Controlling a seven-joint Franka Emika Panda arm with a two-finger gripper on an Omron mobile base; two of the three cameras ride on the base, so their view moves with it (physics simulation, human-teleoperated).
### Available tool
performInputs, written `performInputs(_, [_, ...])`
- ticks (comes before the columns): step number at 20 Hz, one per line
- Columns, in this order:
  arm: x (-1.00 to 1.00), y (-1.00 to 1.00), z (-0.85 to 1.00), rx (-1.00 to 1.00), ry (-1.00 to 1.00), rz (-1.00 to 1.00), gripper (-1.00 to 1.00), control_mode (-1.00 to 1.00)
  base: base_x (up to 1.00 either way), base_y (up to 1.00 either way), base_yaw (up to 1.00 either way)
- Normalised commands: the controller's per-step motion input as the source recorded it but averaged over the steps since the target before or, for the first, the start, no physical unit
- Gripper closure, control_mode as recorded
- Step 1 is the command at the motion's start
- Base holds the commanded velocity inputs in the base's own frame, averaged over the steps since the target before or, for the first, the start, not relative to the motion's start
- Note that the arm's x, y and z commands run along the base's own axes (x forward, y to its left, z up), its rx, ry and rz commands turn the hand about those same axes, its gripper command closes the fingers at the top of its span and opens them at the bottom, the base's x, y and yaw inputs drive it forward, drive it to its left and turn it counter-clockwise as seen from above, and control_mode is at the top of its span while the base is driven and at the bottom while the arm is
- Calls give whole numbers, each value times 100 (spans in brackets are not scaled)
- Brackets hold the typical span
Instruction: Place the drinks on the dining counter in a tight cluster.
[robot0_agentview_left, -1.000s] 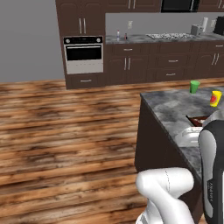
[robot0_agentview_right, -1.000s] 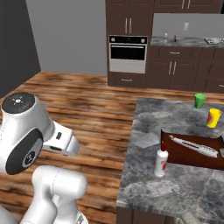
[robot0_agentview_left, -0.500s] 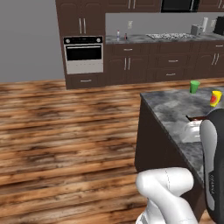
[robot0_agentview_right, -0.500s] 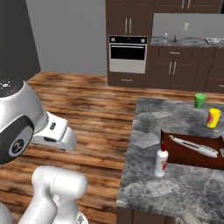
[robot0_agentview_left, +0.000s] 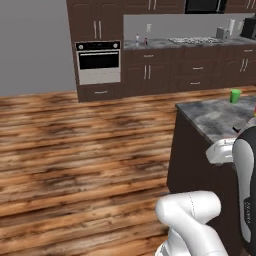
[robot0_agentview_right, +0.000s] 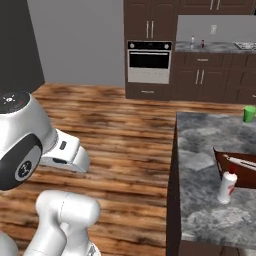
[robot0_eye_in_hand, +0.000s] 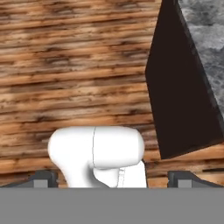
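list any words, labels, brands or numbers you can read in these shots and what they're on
No text can be read.
White bottle on the dining counter: a red mark on its label, too blurred to read.
Oven control panel: too small to tell any figures.
Two small bottles on the wall counter: too small to tell.

dining counter (robot0_agentview_right: 200, 150): cut off at right and bottom edges.
brown tray (robot0_agentview_right: 235, 172): right part beyond frame.
two bottles on wall counter (robot0_agentview_right: 197, 42): too small to identify.
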Motion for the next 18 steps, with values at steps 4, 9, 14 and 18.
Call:
performInputs(4, [0,0,0,0,0,0,-100,100,37,100,-34])
performInputs(9, [0,0,0,0,0,0,-100,100,74,100,-45])
performInputs(14, [0,0,0,0,0,0,-100,100,100,99,-43])
performInputs(18, [0,0,0,0,0,0,-100,100,100,100,-30])
